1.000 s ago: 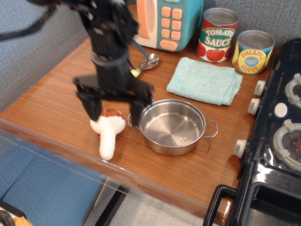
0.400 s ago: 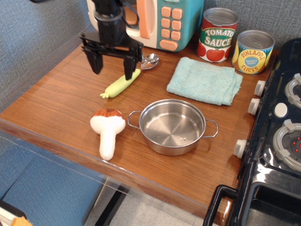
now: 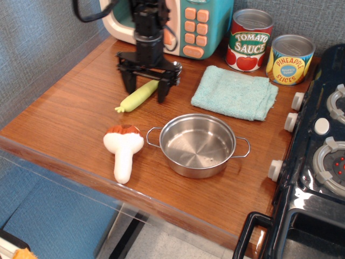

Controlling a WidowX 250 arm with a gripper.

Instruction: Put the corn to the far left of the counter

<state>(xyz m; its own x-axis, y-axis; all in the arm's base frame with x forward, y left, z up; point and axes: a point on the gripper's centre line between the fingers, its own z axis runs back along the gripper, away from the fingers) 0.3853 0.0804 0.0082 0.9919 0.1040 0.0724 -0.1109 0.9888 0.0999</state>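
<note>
Straddling the corn point(image 3: 139, 96), the pincer point(image 3: 145, 89) stands with fingers apart. Corn lies flat on the bench point(image 3: 70, 121), beside the pan point(image 3: 198, 144).

Play-kitchen test setup: brown wood-grain counter point(image 3: 70, 116), black toy stove point(image 3: 318, 162), teal toy microwave point(image 3: 199, 24), grey fabric partition walls point(image 3: 38, 43).

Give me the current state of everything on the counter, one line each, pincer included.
pincer: open, fingers straddling the corn's upper end
corn: lying flat on the counter, not lifted
pan: upright, empty
mushroom toy: lying on its side
towel: folded, flat
tomato sauce can: upright, closed
pineapple can: upright, closed
spoon: lying by the microwave, partly hidden
</note>
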